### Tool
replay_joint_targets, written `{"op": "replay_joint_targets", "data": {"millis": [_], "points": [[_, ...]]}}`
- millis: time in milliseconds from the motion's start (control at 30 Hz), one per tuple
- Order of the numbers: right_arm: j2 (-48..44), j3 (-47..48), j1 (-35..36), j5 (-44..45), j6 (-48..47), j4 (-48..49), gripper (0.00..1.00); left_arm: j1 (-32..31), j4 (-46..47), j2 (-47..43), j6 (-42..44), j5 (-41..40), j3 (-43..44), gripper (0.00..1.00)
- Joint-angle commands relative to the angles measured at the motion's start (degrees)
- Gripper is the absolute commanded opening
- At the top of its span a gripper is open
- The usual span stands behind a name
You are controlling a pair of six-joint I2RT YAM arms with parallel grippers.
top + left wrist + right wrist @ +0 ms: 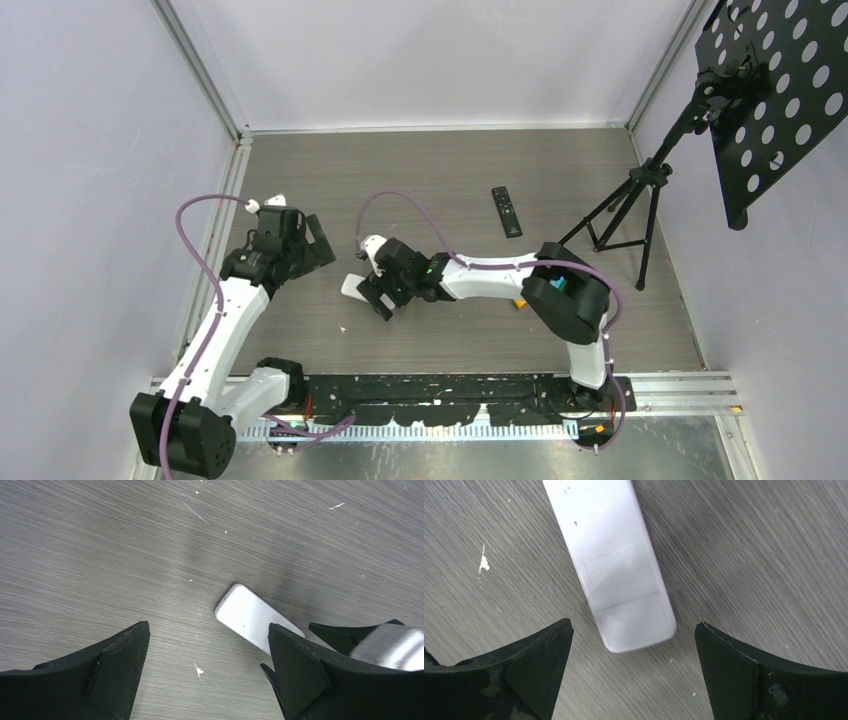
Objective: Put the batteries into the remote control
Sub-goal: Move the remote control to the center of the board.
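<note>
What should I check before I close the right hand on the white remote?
1. Is the right hand open? Ok, its jaws are spread wide.
2. Is the white remote lined up? Ok, its near end lies centred in that opening, flat on the table.
3. Is the left hand free? Ok, it is open and empty, beside the remote's other end.
4. Is the battery compartment open? Not ok, the upturned face shows only a smooth closed panel.
5. Are the batteries located? Cannot tell; only a small orange piece shows by the right arm.
6. Is the black remote out of the way? Ok, it lies farther back.
</note>
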Motion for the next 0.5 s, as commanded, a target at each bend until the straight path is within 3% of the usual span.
{"op": "replay_joint_targets", "data": {"millis": [0, 200, 367, 467], "points": [[3.35, 3.70, 0.65, 1.15, -6.68, 3.03, 0.96, 0.62, -1.80, -1.57, -0.02, -1.53, 2.40, 0.91], [6.76, 5.49, 0.60, 4.59, -6.94, 4.78, 0.91, 1.16, -1.88, -2.64, 0.69, -1.20, 2.51, 0.92], [7.33, 5.31, -0.67, 12.01, 0.30, 7.46, 0.64, 1.25, -1.85, -3.48, 1.25, 1.15, 2.35, 0.92], [6.51, 4.87, -3.00, 25.09, 9.21, 5.37, 0.47, 1.22, -1.38, -3.97, 1.38, 2.60, 1.85, 0.92]]}}
